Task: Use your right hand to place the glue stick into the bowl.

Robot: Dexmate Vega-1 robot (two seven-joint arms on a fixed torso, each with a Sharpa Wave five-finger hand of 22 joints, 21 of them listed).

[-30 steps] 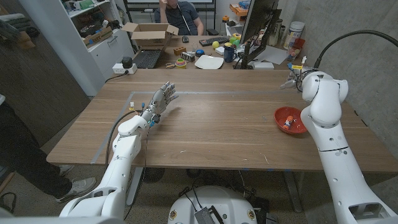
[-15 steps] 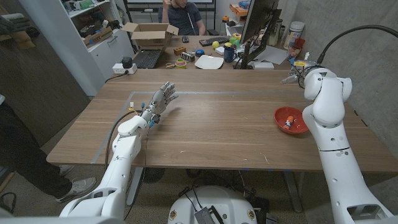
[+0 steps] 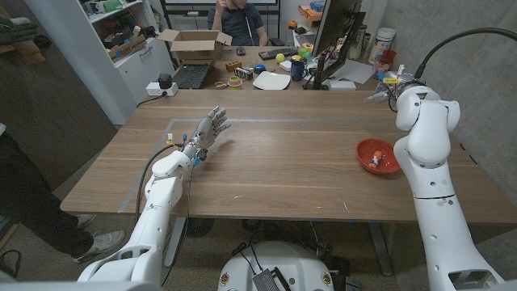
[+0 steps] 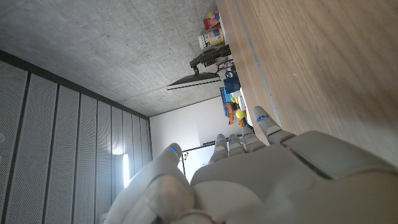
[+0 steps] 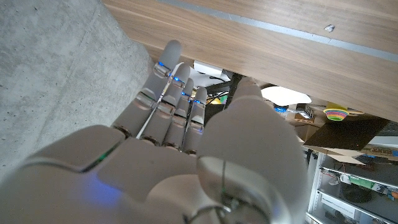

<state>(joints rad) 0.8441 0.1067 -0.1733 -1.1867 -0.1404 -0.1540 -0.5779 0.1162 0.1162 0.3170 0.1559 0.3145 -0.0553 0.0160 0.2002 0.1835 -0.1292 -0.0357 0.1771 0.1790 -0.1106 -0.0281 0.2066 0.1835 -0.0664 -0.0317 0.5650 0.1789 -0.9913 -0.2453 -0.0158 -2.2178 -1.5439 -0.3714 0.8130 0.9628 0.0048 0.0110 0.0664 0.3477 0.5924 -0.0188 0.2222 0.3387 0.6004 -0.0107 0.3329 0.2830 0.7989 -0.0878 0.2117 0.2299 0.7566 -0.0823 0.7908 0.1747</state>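
A red bowl (image 3: pixel 378 155) sits on the wooden table (image 3: pixel 283 153) near its right edge. The glue stick (image 3: pixel 374 159) lies inside it, a small orange and white piece. My right hand (image 3: pixel 385 92) is raised behind the bowl, near the table's far right corner and partly hidden by my own arm. In the right wrist view this right hand (image 5: pixel 186 149) has its fingers stretched out and holds nothing. On the table's left half my left hand (image 3: pixel 211 129) is held up with its fingers spread and empty; the left wrist view shows that left hand (image 4: pixel 261 174) from behind.
A second table behind holds a cardboard box (image 3: pixel 196 40), a laptop (image 3: pixel 192 76), a white plate (image 3: pixel 271 80) and a monitor (image 3: pixel 335 32). A person (image 3: pixel 240 16) sits behind it. Another person's leg (image 3: pixel 32 202) stands by the table's left side.
My right arm has risen slightly, carrying the hand further from the bowl. The bowl, the glue stick and my left hand have stayed put.
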